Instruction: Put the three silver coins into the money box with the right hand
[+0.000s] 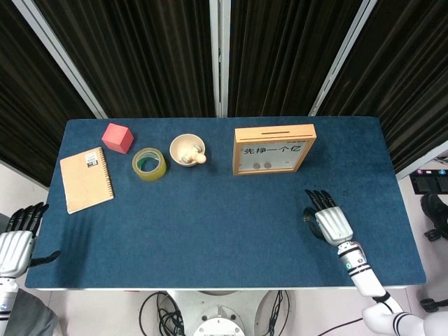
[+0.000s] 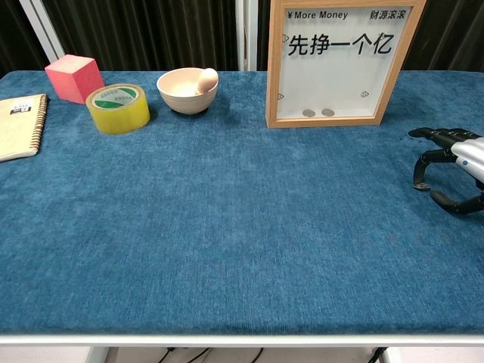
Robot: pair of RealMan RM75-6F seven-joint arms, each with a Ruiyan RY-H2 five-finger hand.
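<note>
The wooden money box (image 1: 274, 148) stands upright at the back of the blue table, its slot on top. Two silver coins (image 2: 318, 113) lie inside it behind the clear front. My right hand (image 1: 329, 221) is near the table's right side, in front of and to the right of the box, palm down. In the chest view the right hand (image 2: 450, 168) arches over the cloth with fingertips (image 2: 418, 184) touching it and the thumb held apart. A coin shows on the cloth at the right hand's fingertips. My left hand (image 1: 17, 239) hangs off the table's left front corner, fingers apart, holding nothing.
At the back left are a pink cube (image 1: 117, 137), a roll of yellow tape (image 1: 149, 164), a bowl (image 1: 187, 149) with an egg-like thing in it, and a spiral notebook (image 1: 85, 180). The table's front edge (image 2: 242, 338) is close.
</note>
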